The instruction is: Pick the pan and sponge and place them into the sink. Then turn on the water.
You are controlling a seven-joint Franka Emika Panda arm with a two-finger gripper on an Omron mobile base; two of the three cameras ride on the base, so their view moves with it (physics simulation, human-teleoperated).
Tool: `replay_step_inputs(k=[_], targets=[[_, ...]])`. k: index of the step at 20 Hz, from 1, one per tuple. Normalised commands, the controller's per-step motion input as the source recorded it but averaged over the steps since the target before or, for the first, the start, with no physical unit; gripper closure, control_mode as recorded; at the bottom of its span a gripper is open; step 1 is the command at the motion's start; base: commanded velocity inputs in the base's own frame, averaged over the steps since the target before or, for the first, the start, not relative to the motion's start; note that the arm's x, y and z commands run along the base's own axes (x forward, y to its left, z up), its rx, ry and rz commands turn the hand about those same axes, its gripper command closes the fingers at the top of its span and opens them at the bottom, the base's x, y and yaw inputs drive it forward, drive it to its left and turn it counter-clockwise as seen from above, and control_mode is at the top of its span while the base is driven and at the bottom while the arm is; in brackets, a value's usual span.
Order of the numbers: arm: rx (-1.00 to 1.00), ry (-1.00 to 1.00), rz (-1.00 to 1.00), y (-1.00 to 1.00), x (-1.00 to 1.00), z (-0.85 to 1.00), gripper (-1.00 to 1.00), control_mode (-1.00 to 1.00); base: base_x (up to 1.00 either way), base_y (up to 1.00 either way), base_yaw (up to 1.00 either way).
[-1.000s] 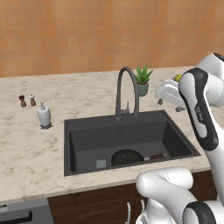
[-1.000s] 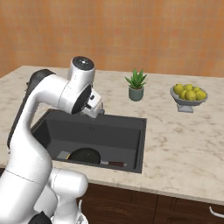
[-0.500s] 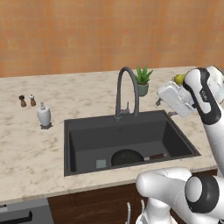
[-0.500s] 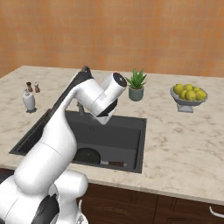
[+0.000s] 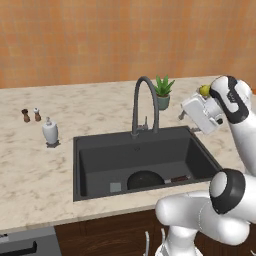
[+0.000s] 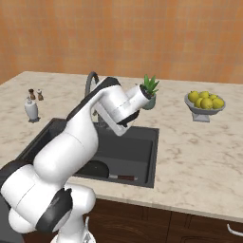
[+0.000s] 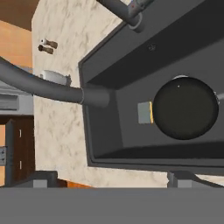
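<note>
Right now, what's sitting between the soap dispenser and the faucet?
Nothing stands there. In the left base view, bare marble counter and the sink's back left rim separate the soap dispenser from the faucet.

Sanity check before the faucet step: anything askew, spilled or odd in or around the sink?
Nothing stands out. The pan and sponge lie flat on the sink floor, side by side. No water runs from the faucet. The soap dispenser stands upright.

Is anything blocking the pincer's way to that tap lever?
Nothing visible blocks it. The pincer hangs above the sink, right of the faucet, with open air between them. The pan and sponge lie low in the basin.
</note>
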Motion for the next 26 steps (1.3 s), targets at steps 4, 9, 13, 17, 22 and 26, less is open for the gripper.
replay_step_inputs(k=[4,9,13,17,22,26], targets=[[0.0,0.0,0.0,-0.04,0.42,-0.41,-1.0,-1.0,0.0,0.0,0.0],[0.0,0.0,0.0,-0.1,0.64,-0.46,-1.0,-1.0,0.0,0.0,0.0],[0.0,0.0,0.0,-0.05,0.55,-0.57,-1.0,-1.0,0.0,0.0,0.0],[0.0,-0.04,0.0,-0.06,0.56,-0.58,-1.0,-1.0,0.0,0.0,0.0],[-0.03,-0.04,0.0,-0.06,0.51,-0.38,-1.0,-1.0,0.0,0.0,0.0],[-0.04,-0.01,0.0,-0.11,0.29,-0.16,-1.0,-1.0,0.0,0.0,0.0]])
